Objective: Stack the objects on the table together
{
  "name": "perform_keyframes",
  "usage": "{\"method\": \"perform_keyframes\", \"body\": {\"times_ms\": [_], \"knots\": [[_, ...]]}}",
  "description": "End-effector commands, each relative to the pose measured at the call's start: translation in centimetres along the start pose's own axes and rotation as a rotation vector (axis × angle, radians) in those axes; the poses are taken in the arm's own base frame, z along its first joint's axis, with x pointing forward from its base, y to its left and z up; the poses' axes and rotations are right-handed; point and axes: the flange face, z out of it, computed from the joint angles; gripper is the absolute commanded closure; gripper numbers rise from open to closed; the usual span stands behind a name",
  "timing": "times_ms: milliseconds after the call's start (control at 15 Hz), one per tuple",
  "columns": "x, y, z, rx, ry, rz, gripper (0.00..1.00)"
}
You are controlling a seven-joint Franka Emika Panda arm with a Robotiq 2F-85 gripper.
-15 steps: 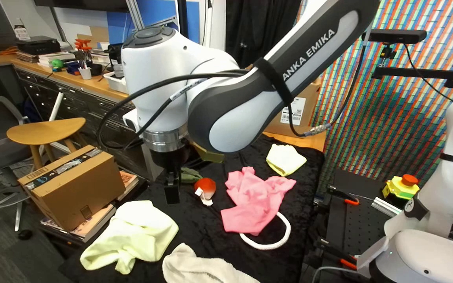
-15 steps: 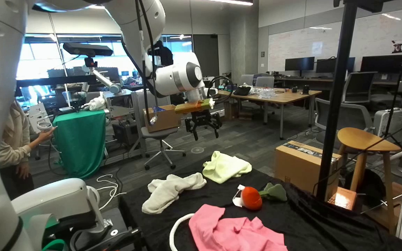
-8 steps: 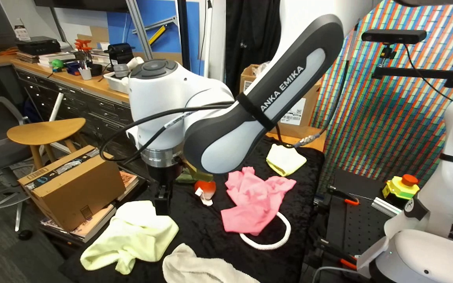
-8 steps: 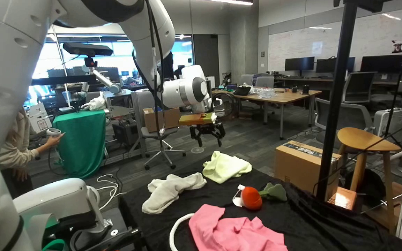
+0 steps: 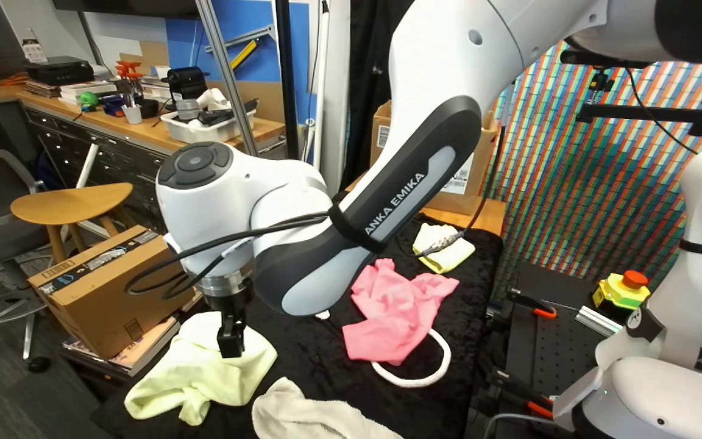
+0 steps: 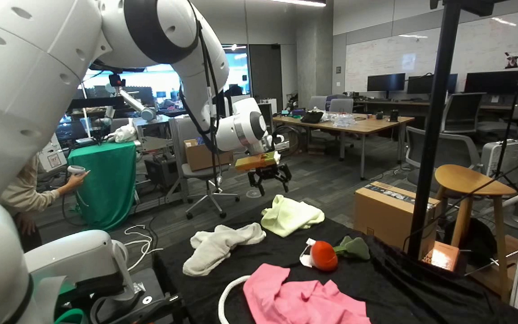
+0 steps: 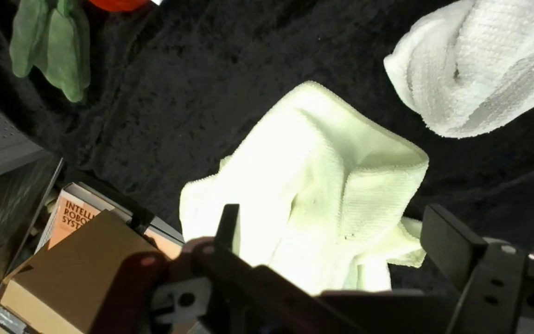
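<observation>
Open and empty, my gripper (image 6: 274,191) hangs above the yellow-green cloth (image 6: 291,217), which lies crumpled near an edge of the black-draped table (image 6: 403,283). In the wrist view that cloth (image 7: 304,181) shows below and between the spread fingers, brightly lit, with a gap still under them. A white cloth (image 6: 218,249) lies beside it. Elsewhere on the table, a pink cloth (image 5: 393,317) partly covers a white rope loop (image 5: 412,382). Beyond the pink cloth is a pale yellow cloth (image 5: 448,262). The red-and-white item (image 6: 323,257) is mostly behind the arm in an exterior view.
Green leaf-like pieces (image 6: 355,248) adjoin the red item. A cardboard box (image 5: 113,286) on books stands just off the table, near the yellow-green cloth. A black pole (image 6: 434,117) rises at the table's side. Another white arm (image 5: 668,390) and a stop button (image 5: 622,291) stand across from it.
My open gripper has come down and across, away from beside the red item to over the yellow-green cloth. The cloths and other things on the table have stayed put.
</observation>
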Motion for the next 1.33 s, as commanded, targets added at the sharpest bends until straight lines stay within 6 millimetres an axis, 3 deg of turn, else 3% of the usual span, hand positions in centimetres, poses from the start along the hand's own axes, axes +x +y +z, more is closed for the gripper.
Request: {"method": "perform_keyframes", "body": {"times_ms": [0, 667, 1267], "knots": [[2.6, -1.1, 0.3, -0.05, 0.002, -0.015, 0.0], [4.4, -4.2, 4.5, -0.028, -0.082, -0.009, 0.0], [6.0, -4.2, 3.9, 0.067, -0.072, 0.077, 0.0]]}}
